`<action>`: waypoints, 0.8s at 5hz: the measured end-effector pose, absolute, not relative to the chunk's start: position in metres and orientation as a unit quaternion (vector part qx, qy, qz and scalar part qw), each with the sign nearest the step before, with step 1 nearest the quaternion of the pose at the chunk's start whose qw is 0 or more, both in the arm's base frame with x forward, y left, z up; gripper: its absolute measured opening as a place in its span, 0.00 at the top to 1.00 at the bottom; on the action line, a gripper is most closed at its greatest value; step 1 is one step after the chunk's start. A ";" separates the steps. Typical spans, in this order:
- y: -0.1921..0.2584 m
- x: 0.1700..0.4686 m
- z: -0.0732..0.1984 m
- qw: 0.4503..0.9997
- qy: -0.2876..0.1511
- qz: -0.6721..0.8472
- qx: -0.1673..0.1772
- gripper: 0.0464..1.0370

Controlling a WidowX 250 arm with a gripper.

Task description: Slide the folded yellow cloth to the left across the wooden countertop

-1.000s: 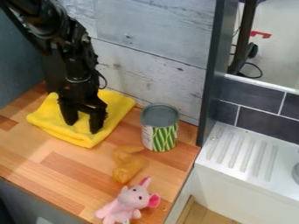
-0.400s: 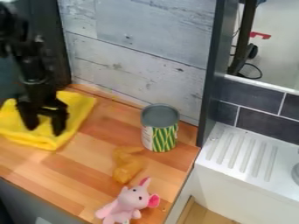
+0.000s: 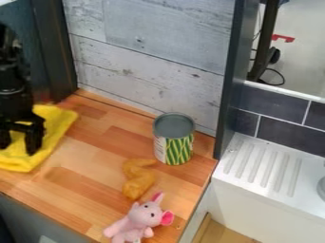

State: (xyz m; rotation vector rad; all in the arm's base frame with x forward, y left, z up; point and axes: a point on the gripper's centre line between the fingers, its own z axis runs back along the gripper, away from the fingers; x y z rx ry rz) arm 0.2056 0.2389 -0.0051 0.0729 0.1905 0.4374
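At the left edge of the camera view the black gripper (image 3: 18,143) points down onto a folded yellow cloth (image 3: 49,124), its two fingers apart and their tips against the cloth. Part of the cloth runs out of view on the left. Well to the right of the gripper, a can with a green and yellow pattern (image 3: 174,142) stands upright near the back wall. In front of the can lies a yellow-brown drumstick-shaped object (image 3: 138,178). A pink plush toy (image 3: 139,220) with large ears is at the counter's front right.
The wooden counter (image 3: 95,163) is bounded by a whitewashed plank wall (image 3: 146,61) behind and a dark upright post (image 3: 230,80) at the right. Beyond the post is a white sink with a ridged drainboard (image 3: 263,166).
The gripper has moved left along the counter, and the yellow cloth has slid left with it. The can, drumstick-shaped object and plush toy have stayed put.
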 end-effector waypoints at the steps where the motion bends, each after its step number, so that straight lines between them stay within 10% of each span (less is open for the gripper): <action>1: 0.235 0.203 -0.005 0.974 0.100 0.201 0.027 0.03; 4: 0.190 0.200 0.017 0.990 0.046 0.133 -0.012 0.04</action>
